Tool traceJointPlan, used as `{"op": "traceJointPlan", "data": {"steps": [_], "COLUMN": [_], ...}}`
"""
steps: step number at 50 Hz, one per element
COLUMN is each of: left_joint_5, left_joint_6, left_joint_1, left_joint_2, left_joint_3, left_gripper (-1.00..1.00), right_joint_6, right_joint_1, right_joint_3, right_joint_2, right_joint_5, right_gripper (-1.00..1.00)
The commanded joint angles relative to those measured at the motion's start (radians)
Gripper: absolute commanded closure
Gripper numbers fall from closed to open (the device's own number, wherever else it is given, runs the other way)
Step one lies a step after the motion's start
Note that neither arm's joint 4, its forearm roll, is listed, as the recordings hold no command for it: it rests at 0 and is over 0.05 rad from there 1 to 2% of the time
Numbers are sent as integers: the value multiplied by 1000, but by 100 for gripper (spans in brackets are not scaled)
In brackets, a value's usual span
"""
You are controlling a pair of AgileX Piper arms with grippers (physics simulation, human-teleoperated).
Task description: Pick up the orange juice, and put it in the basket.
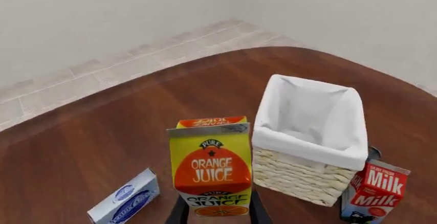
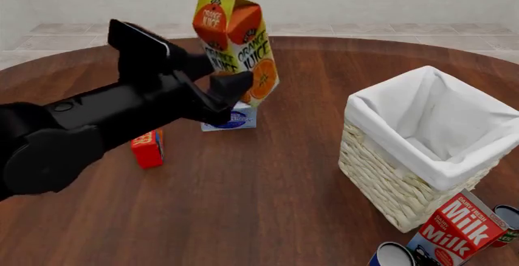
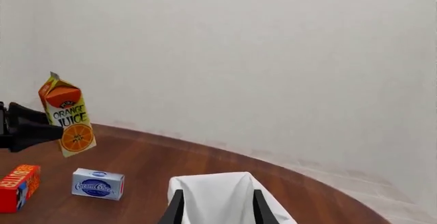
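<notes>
Left gripper [image 2: 231, 90]: black jaws closed on the lower part of the orange juice [image 2: 237, 42]. The gable-top carton, glossy yellow and orange with a printed fruit, is held clear of the table and tilted.

Right gripper [image 3: 215, 203]: only two dark finger stubs show in the right wrist view, set apart with the white cloth between them; nothing is held.

Under and just behind the lifted carton, a small flat white-and-blue box [image 2: 233, 119] lies on the table [image 2: 259, 205], a smooth brown wood-grain top with a rounded edge. A red butter box [image 2: 147, 147] stands near the left arm.

To the right, well apart from the carton, is the basket [image 2: 381, 181]: square, cream woven wicker, white cloth lining folded over the rim, interior open. A red-and-white milk carton [image 2: 451, 232] leans beside its near corner, with two round cans [image 2: 392, 257] beside the milk.
</notes>
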Motion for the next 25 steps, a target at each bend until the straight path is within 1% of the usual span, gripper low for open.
{"op": "traceJointPlan", "data": {"steps": [1,2,3,5,8,10,11,15,20,25], "left_joint_5": [140,155,161,166,211,223,227,274,287,333], "left_joint_6": [-3,-22,-22,-4,-41,-32,-21,-38,-32,-39], "left_joint_1": [-81,-82,-81,-96,-127,-133,-148,-209,-223,-255], "left_joint_2": [101,129,146,167,224,250,265,342,406,472], "left_joint_3": [-251,-280,-301,-337,-417,-453,-470,-550,-601,-696], "left_gripper": [100,100,100,100,100,100,100,100,100,100], "right_joint_6": [-5,-5,21,21,24,27,33,51,54,55], "right_joint_1": [4,6,-19,-20,-21,-22,-21,-21,-20,-18], "right_joint_3": [-87,-91,-90,-86,-76,-72,-69,-37,-2,20], "right_joint_2": [0,0,0,0,0,0,0,0,0,0], "right_joint_5": [72,73,69,64,58,59,60,40,15,2], "right_gripper": [-100,-100,-100,-100,-100,-100,-100,-100,-100,-100]}}
